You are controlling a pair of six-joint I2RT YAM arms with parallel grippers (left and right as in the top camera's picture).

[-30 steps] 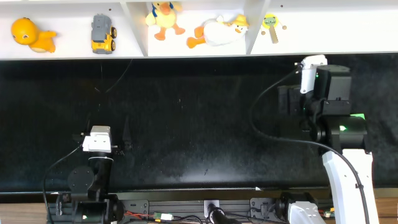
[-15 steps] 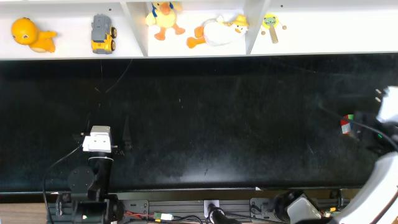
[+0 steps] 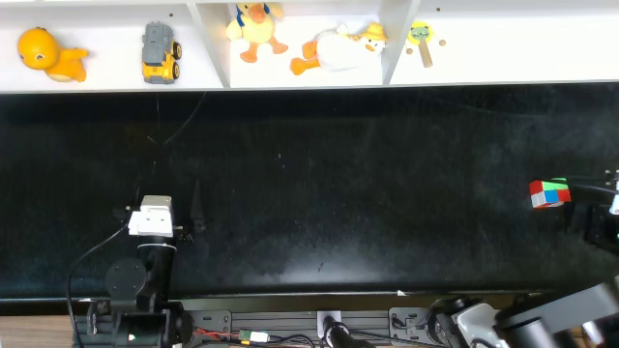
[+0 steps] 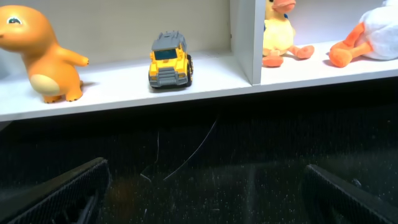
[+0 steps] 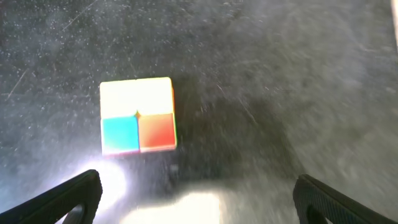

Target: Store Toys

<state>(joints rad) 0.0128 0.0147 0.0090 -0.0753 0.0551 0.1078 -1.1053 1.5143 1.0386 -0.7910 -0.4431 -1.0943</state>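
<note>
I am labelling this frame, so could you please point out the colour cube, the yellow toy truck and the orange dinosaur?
colour cube (image 5: 138,115), right wrist view, centre of its upward face.
yellow toy truck (image 4: 169,67), left wrist view, its front.
orange dinosaur (image 4: 43,59), left wrist view, its chest.

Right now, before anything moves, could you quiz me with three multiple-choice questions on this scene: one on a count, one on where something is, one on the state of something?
1. How many toys sit on the white shelf? A three B five C eight
2. Where is the colourful cube? A on the shelf B on the black table C on the floor
3. The right gripper is: A open B shut on the cube C shut on nothing
Answers: 1 B, five toys line it. 2 B, it lies on the table's right side. 3 A, its jaws stand wide apart over the cube.
</note>
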